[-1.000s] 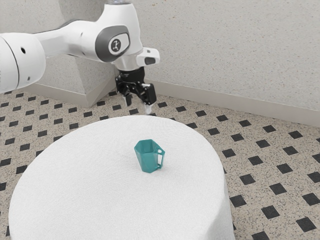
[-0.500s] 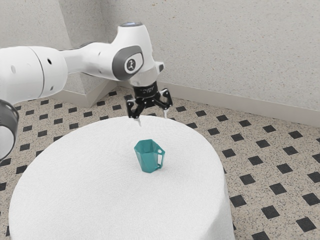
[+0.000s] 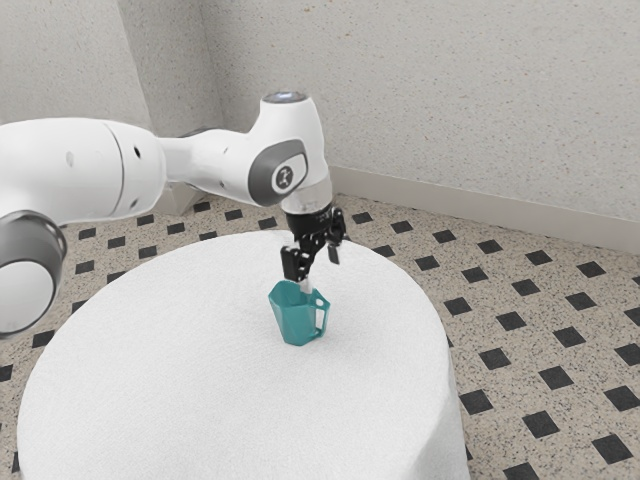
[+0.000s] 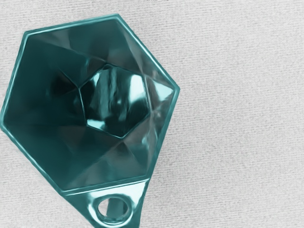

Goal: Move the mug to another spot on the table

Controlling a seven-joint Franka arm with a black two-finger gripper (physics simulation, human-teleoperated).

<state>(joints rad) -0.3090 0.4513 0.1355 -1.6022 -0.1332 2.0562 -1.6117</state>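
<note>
A teal faceted mug [image 3: 297, 320] stands upright near the middle of the round white table [image 3: 180, 380], its handle [image 3: 320, 318] toward the exterior view's right. My gripper [image 3: 312, 274] hangs just above the mug's far rim, open, with one fingertip [image 3: 303, 286] dipping to the rim and the other behind it. In the wrist view I look straight down into the mug [image 4: 90, 114], and its handle [image 4: 114, 209] sticks out from one side, close under my hand.
The table's white cloth [image 4: 237, 118] surrounds the mug on all sides. A checkered floor [image 3: 540, 300] and speckled walls [image 3: 480, 90] lie beyond the table's edge.
My hand has come down from above the table's far edge toward the mug and turned about its axis. The mug has not moved.
</note>
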